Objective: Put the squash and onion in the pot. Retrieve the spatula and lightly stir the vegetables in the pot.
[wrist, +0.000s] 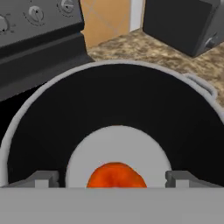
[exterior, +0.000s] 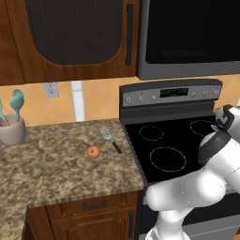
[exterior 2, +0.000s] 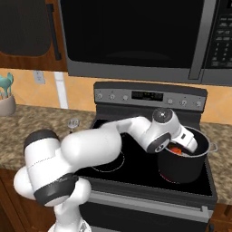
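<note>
The black pot (exterior 2: 205,141) stands on the stove's right side, and its rim (wrist: 131,65) rings the hand view. The bright orange-red squash (wrist: 116,174) is dropping toward the pot's pale floor (exterior 2: 176,150). My gripper (exterior 2: 186,144) reaches down into the pot mouth. It is open (wrist: 113,180), with its tips wide apart on either side of the squash and not touching it. The tan-pink onion (exterior: 93,151) rests on the granite counter left of the stove. The spatula (exterior: 108,138) lies just behind it, slotted head toward the wall (exterior 2: 72,122).
A cup of teal utensils (exterior: 11,129) stands at the counter's far left (exterior 2: 5,102). The stove's control panel (exterior: 171,93) and a microwave (exterior 2: 136,36) rise behind the pot. A dark box (wrist: 183,26) sits on the counter beyond the pot.
</note>
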Available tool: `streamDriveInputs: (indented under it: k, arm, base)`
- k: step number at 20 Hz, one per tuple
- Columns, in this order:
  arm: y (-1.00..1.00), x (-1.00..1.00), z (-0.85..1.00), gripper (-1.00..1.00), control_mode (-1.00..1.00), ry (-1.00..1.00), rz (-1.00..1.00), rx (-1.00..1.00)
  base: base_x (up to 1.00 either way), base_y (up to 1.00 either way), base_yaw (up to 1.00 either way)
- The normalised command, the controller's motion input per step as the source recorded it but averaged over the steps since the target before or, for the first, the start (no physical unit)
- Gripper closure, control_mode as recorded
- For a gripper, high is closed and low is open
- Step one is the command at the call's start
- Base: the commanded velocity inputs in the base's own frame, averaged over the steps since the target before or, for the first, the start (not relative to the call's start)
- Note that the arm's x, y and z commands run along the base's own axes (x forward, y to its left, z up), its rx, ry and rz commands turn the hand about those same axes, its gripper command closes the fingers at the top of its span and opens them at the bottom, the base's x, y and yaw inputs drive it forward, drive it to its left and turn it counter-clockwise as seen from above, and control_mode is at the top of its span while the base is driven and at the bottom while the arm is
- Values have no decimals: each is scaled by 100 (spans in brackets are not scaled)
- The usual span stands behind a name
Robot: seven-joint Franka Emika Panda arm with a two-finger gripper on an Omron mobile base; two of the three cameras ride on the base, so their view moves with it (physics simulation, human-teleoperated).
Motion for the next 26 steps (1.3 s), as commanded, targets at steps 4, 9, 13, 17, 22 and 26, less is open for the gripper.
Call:
streamDriveInputs:
  k: [4, 9, 13, 17, 22, 26]
  arm:
    - [14, 6, 20, -100, -100, 2, 6, 0]
    - [40, -53, 81, -100, -100, -6, 5, 0]
    - [98, -65, 75, -100, -100, 2, 13, -5]
    - [100, -15, 28, -100, -100, 18, 20, -12]
    - [100, 0, 3, -100, -100, 28, 19, -10]
    - [100, 0, -1, -100, -100, 25, 20, -7]
  base:
    - [0, 0, 0]
    - [0, 0, 0]
    - [0, 0, 0]
    - [0, 0, 0]
    - [0, 0, 0]
    - [0, 0, 0]
